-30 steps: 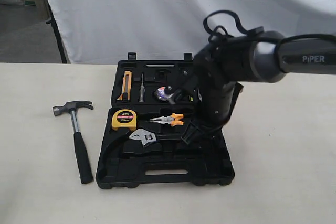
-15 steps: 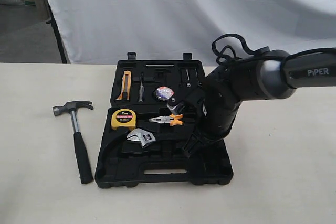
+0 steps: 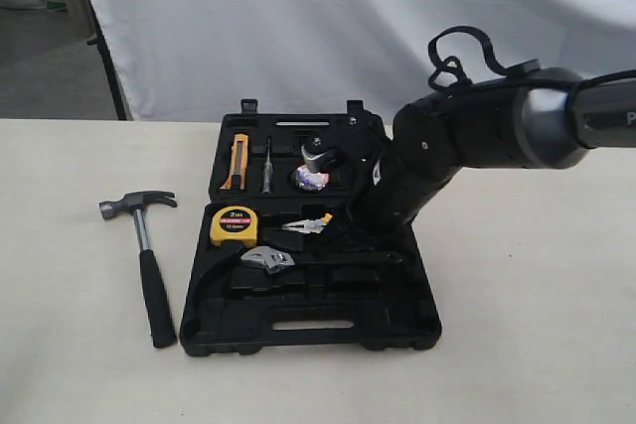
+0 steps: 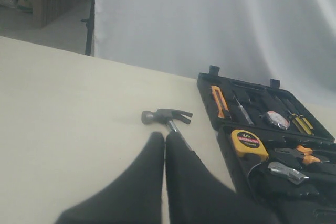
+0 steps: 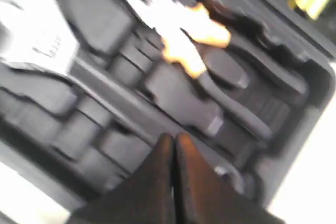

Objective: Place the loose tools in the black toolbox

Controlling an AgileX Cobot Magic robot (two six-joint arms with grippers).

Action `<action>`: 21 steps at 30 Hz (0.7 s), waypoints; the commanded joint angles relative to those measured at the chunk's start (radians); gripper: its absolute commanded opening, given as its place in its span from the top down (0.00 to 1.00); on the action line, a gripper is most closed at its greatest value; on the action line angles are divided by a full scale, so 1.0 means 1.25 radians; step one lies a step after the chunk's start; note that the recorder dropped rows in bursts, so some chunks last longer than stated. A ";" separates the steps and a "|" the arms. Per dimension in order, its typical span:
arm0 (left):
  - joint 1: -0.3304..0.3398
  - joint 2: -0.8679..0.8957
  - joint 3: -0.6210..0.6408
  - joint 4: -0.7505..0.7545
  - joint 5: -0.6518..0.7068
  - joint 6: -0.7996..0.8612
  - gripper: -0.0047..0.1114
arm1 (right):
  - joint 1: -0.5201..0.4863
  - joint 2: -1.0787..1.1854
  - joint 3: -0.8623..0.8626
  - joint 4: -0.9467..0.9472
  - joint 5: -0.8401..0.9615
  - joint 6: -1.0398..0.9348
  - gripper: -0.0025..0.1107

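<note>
The black toolbox (image 3: 397, 330) lies open on the table, also seen in the left wrist view (image 4: 206, 83). The claw hammer (image 3: 149, 265) rests on the table left of it, its head (image 4: 166, 115) just beyond my left gripper (image 4: 165, 136), which is shut and empty. The silver wrench (image 3: 266, 260) lies in the toolbox's near half, and the tape roll (image 3: 310, 179) in the far half. My right gripper (image 5: 174, 138) is shut with nothing in it, low over the wrench's handle; the wrench head (image 5: 39, 38) shows blurred.
A yellow tape measure (image 3: 236, 226) and orange-handled pliers (image 3: 310, 224) sit in the near half. An orange knife (image 3: 238, 161) and a screwdriver (image 3: 267, 166) fill the far half. A white backdrop hangs behind the table.
The right arm has swung, bringing its gripper left over the near half of the toolbox. The wrench now lies flatter in its recess. Hammer unmoved.
</note>
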 commanded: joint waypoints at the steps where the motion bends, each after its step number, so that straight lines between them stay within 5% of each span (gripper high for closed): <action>1: 0.020 -0.003 -0.002 0.004 -0.006 -0.004 0.95 | 0.028 0.006 -0.001 0.135 -0.036 -0.128 0.98; 7: 0.020 -0.003 -0.002 0.004 -0.006 -0.004 0.95 | 0.062 0.101 -0.003 0.148 -0.139 -0.140 0.98; 21: 0.020 -0.003 -0.002 0.004 -0.006 -0.004 0.95 | 0.080 0.130 -0.153 0.172 -0.032 -0.130 0.98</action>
